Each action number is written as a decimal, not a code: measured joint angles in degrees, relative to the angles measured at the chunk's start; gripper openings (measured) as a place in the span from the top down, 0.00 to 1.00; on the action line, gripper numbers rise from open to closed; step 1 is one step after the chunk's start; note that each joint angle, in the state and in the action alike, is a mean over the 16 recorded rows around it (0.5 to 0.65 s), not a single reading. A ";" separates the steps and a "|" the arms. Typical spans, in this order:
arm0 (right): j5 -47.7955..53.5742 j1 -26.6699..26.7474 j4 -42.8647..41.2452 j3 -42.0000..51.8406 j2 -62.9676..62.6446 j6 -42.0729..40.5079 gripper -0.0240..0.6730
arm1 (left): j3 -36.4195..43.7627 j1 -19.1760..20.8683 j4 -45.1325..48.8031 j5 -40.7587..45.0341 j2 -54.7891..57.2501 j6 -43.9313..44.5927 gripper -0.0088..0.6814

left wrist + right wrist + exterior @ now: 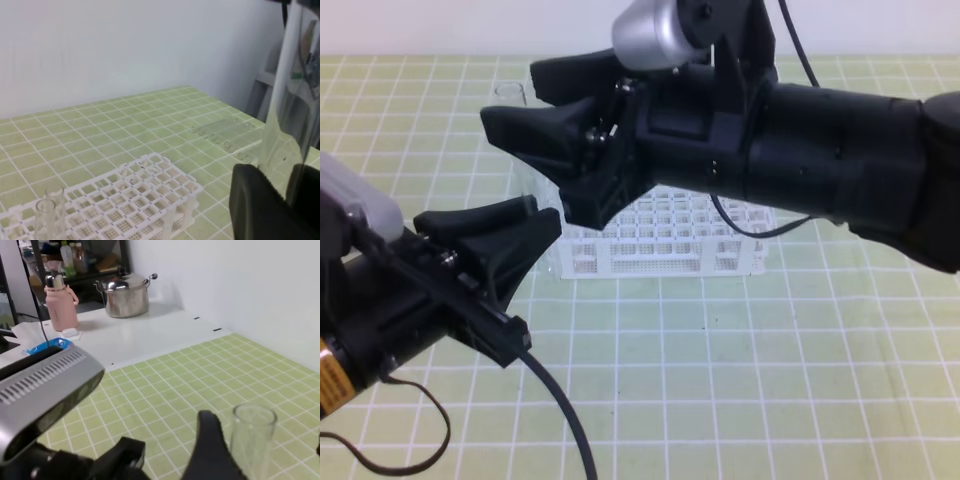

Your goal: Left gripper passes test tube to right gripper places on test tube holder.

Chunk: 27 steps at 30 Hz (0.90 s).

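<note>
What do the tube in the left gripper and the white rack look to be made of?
The long clear test tube: probably glass, possibly clear plastic; see-through, glossy, background shows through its wall. The white rectangular lattice rack: looks like moulded matte plastic, judging by its uniform white colour and thin, even square cells.

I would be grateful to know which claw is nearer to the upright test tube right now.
Left. The left claw is shut on the test tube, gripping its lower part, while the right claw stands open beside its upper end.

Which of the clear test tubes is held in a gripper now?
The upright test tube clamped in the left gripper; two others stand in the test tube holder, others lie flat.
</note>
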 joint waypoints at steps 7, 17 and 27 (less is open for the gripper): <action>0.53 0.00 -0.04 -1.84 2.22 0.13 0.38 | 0.00 0.00 0.03 -0.29 0.00 -0.04 0.92; 1.59 0.00 -0.08 -3.59 3.98 0.25 0.41 | 0.00 0.00 -0.03 -0.69 0.00 -0.07 0.95; 2.30 0.00 -0.08 -4.19 4.74 0.21 0.50 | 0.00 0.00 -0.03 -0.88 0.00 -0.07 0.94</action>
